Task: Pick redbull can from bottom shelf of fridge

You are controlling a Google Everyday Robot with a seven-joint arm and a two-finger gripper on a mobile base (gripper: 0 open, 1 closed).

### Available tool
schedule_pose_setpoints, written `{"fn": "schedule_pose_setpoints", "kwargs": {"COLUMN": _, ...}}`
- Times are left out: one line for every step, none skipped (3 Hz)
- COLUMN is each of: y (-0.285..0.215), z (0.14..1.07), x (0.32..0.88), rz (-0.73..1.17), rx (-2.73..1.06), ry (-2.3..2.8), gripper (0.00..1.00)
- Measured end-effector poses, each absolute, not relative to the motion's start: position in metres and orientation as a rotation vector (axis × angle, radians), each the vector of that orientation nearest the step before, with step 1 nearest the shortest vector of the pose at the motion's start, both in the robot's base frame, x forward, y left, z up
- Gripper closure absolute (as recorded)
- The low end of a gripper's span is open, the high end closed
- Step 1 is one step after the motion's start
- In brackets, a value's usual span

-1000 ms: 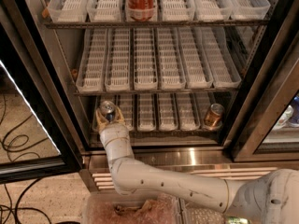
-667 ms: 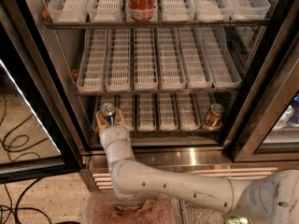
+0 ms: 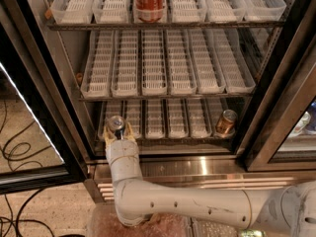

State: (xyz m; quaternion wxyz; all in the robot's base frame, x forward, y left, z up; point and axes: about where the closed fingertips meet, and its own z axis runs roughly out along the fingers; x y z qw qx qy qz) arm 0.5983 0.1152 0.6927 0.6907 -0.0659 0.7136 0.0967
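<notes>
Camera view shows the redbull can upright on the bottom shelf, well left of the copper can; there the gripper reaches in, fingers clamped around it, seemingly to draw it from the fridge

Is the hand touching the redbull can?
Yes. In the camera view the hand sits around the redbull can at the bottom shelf's left end, with its fingers clamped on it.
</notes>
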Motion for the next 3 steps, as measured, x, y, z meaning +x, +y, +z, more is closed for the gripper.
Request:
{"fn": "schedule_pose_setpoints", "kwargs": {"y": 0.103, "z": 0.688, "x": 0.583, "rz": 0.212, "rx": -0.111, "ry": 1.621, "gripper": 1.00}}
{"fn": "schedule_pose_setpoints", "kwargs": {"y": 0.085, "z": 0.683, "x": 0.566, "rz": 0.179, "rx": -0.059, "ry": 1.644, "gripper": 1.00}}
{"fn": "schedule_pose_setpoints", "kwargs": {"y": 0.071, "z": 0.681, "x": 0.553, "rz": 0.152, "rx": -0.018, "ry": 1.656, "gripper": 1.00}}
